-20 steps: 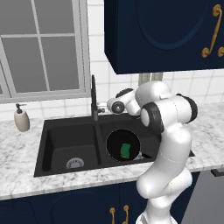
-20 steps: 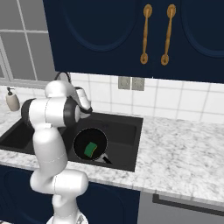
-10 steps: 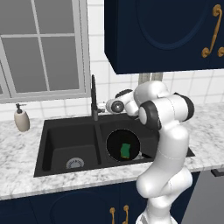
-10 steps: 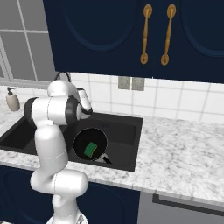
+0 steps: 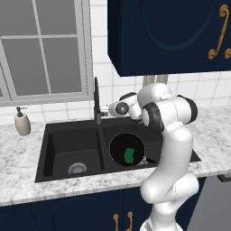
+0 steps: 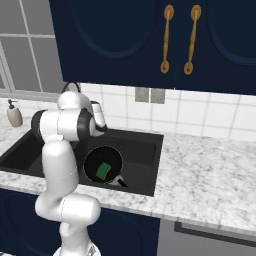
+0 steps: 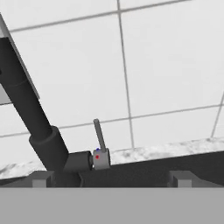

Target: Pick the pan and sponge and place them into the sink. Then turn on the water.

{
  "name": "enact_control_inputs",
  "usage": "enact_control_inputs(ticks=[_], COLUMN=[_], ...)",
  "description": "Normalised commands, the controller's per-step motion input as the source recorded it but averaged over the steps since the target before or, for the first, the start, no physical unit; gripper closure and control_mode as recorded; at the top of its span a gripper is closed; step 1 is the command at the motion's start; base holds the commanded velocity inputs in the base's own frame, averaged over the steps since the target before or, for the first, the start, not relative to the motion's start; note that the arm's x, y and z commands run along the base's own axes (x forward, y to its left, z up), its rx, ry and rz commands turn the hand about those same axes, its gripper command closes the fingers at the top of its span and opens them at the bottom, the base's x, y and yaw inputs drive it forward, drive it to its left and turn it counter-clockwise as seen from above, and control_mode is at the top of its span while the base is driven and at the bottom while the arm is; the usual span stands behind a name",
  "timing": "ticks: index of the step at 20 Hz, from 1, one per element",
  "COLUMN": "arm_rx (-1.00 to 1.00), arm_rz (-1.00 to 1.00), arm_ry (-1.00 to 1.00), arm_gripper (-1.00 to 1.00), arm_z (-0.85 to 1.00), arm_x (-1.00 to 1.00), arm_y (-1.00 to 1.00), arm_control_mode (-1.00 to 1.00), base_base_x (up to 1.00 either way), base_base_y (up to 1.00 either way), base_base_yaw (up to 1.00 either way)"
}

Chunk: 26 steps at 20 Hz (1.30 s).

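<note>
Tool at the tap, pan and sponge in the sink

The tool (image 7: 111, 180) stands wide with nothing between its tips, pointed at the tap (image 7: 33, 118) where it meets the back of the sink (image 5: 70, 144); a small grey lever (image 7: 99, 142) stands upright on the tap's base (a red and a blue dot on its block), straight ahead of the tool; in the left base view the hand hangs above the divider beside the tap; the pan (image 5: 121, 143) lies flat in the right basin, handle toward the front edge; the sponge (image 5: 130, 155) lies inside it, green side up; a round drain (image 5: 77, 168) shows in the left basin; a soap bottle (image 5: 22, 122) stands on the marble tabletop (image 5: 212, 149), well left of the sink.
</note>
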Motion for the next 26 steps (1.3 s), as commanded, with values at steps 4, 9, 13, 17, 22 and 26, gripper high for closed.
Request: enact_control_inputs(ticks=[4,9,13,17,22,26], arm_rx=[0.05,0.04,0.04,0.03,0.00,0.00], arm_rz=[0.00,0.00,0.00,0.01,0.00,0.00], arm_ry=[0.00,0.00,-0.03,-0.07,-0.10,-0.07], arm_gripper=[-1.00,-1.00,-1.00,-1.00,-1.00,-1.00], arm_z=[-0.35,-0.22,-0.22,-0.25,-0.35,-0.39], arm_x=[0.03,0.12,0.14,0.17,0.17,0.08], arm_y=[0.00,0.00,-0.02,-0.06,-0.05,-0.03], arm_control_mode=[-1.00,-1.00,-1.00,-1.00,-1.00,-1.00], base_base_x=[0.00,0.00,0.00,0.00,0.00,0.00], base_base_y=[0.00,0.00,0.00,0.00,0.00,0.00], base_base_yaw=[0.00,0.00,0.00,0.00,0.00,0.00])
